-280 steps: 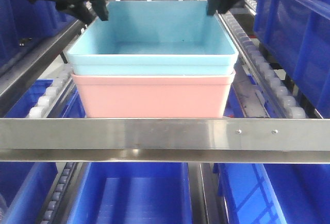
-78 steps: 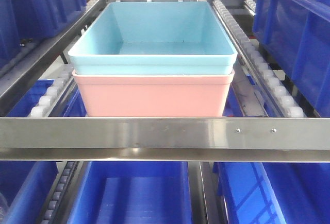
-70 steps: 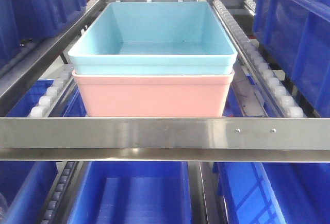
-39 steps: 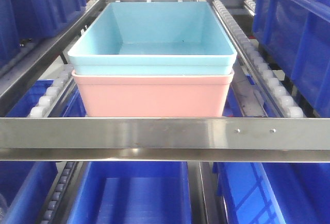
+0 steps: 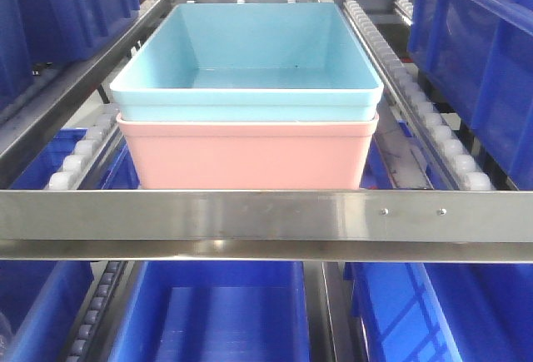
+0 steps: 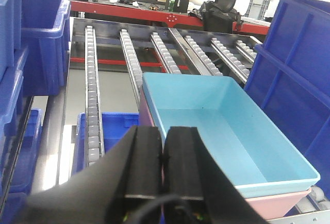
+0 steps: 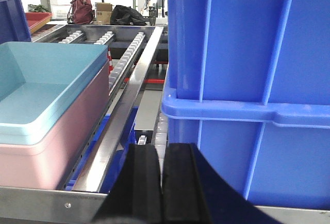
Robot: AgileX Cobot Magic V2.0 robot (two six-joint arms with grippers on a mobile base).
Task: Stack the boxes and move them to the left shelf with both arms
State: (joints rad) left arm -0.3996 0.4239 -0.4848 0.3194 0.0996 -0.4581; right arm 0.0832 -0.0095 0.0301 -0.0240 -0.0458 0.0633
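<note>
item: blue box (image 5: pixel 250 54) nested in pink box (image 5: pixel 246 156), on left shelf (image 5: pixel 266 216) behind its front bar, between roller rows. smooth rigid plastic, rolled rims, open tops; likely light, slippery; grip at side rims. left gripper (image 6: pixel 164 157) and right gripper (image 7: pixel 162 175): fingers pressed together, holding nothing.

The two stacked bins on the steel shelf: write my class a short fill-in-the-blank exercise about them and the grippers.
1. The light blue bin sits nested inside the ____ bin.
2. The stack rests behind the shelf's front bar, between rows of white ____.
3. The left gripper and the right gripper are both ____.

Missing words: pink; rollers; shut
</note>
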